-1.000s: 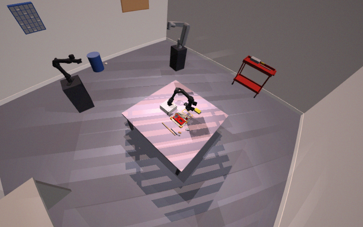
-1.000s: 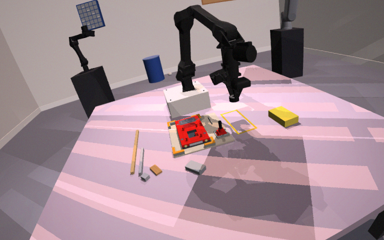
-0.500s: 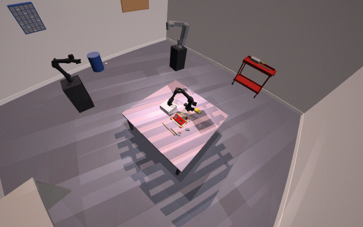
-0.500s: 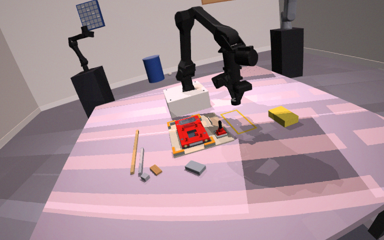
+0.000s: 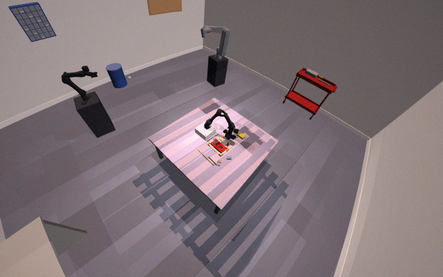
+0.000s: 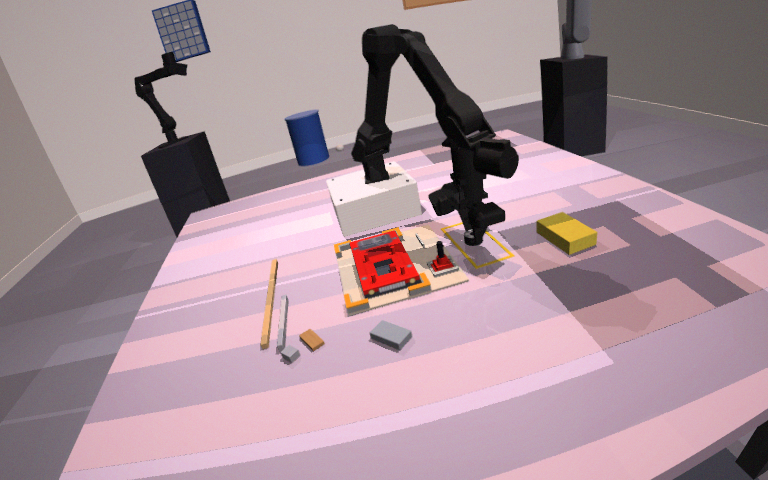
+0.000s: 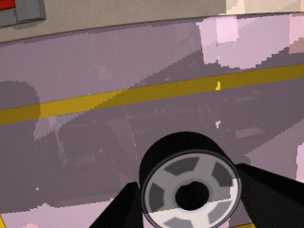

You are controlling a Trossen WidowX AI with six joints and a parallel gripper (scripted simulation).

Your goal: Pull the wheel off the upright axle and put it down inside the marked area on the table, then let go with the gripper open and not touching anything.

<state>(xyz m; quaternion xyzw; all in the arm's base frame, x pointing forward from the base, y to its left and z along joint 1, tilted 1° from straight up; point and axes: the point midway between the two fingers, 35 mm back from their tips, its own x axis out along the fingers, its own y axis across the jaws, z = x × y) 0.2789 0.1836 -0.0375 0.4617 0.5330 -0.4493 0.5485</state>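
My gripper [image 6: 472, 238] [image 7: 186, 182] [image 5: 231, 140] is shut on the wheel [image 7: 190, 193] [image 6: 471, 236], a black tyre with a grey spoked hub. I hold it very low inside the yellow marked rectangle [image 6: 491, 262] [image 7: 146, 94] on the table. I cannot tell whether the wheel touches the table top. The upright black axle [image 6: 440, 250] stands bare on its red base, to the left of the rectangle.
A red toy car [image 6: 379, 264] sits on a tan board [image 6: 396, 297] left of the axle. The arm's white base box [image 6: 373, 202] is behind it. A yellow block [image 6: 566, 233] lies to the right. A grey block [image 6: 390, 335], a wooden stick [image 6: 269, 302] and small pieces lie nearer the front.
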